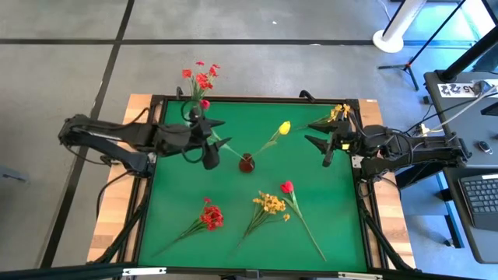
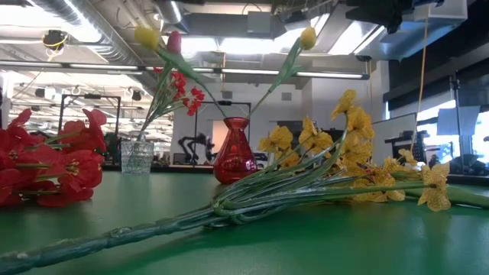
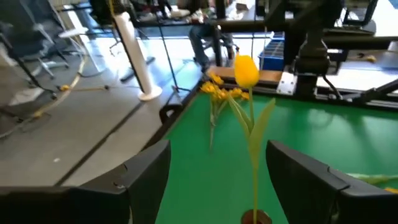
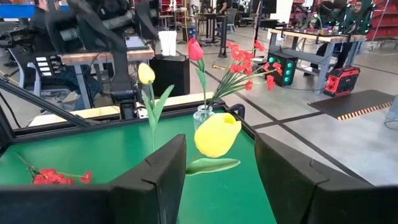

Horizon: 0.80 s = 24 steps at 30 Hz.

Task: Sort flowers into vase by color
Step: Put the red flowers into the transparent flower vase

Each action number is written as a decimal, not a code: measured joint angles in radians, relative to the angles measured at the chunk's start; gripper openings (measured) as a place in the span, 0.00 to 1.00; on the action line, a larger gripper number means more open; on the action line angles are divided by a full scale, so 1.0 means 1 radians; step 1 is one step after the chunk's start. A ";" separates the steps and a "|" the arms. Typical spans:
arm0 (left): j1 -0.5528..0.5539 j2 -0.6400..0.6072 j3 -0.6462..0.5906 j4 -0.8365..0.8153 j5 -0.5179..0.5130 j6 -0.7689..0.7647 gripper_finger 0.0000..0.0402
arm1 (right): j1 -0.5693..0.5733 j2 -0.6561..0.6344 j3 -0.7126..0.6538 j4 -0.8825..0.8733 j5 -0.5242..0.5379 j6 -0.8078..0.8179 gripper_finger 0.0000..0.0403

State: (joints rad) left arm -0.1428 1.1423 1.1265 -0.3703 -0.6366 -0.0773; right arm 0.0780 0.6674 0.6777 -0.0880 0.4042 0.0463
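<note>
Bright, even overhead light with ceiling glare in the low view, whose nearest stems [image 2: 153,221] blur.

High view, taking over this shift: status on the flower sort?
Left claw open, right claw open, both empty. Yellow tulip-like flower in red glass vase. Bushy red spray unsorted. Nothing blocking.
</note>
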 joint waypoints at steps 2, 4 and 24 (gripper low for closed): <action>-0.028 0.000 0.045 -0.086 -0.039 -0.029 0.64 | 0.000 0.000 0.000 -0.005 0.000 0.000 0.47; -0.060 -0.001 0.096 -0.203 -0.063 -0.102 0.64 | 0.000 0.000 0.000 -0.016 0.000 0.000 0.47; -0.476 0.210 -0.068 -0.541 0.343 -0.925 0.64 | 0.000 0.000 0.000 -0.027 0.000 -0.002 0.47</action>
State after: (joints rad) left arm -0.6188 1.3524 1.0581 -0.9114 -0.2934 -1.0019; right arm 0.0781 0.6678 0.6777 -0.1154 0.4039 0.0448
